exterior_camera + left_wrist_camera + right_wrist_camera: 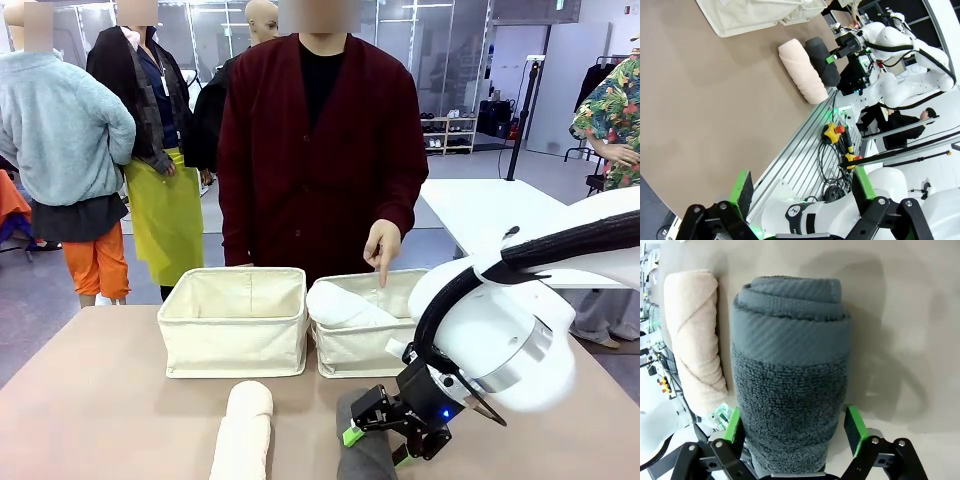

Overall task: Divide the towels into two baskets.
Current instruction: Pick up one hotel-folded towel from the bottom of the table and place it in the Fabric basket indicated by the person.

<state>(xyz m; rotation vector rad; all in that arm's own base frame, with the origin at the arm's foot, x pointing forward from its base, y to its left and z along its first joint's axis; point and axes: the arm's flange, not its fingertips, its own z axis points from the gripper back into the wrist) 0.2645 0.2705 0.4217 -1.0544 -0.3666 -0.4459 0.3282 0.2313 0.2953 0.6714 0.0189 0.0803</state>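
A dark grey towel [790, 365] lies on the table near the front edge, and my right gripper [792, 426] is closing, with its green pads on either side of it. In the front view the same gripper [376, 447] sits low over that towel [360, 455]. A cream towel [243, 430] lies beside it to the left. Two cream baskets stand at the far side: the left basket [233, 345] looks empty, and the right basket [350, 358] holds a white towel [345, 305]. My left gripper [802, 192] hangs open beyond the table's edge, holding nothing.
A person in a dark red cardigan stands behind the baskets, with one hand [382, 248] pointing a finger down into the right basket. Beyond the table's near edge, a metal rail [805, 150] carries cables and yellow stop buttons.
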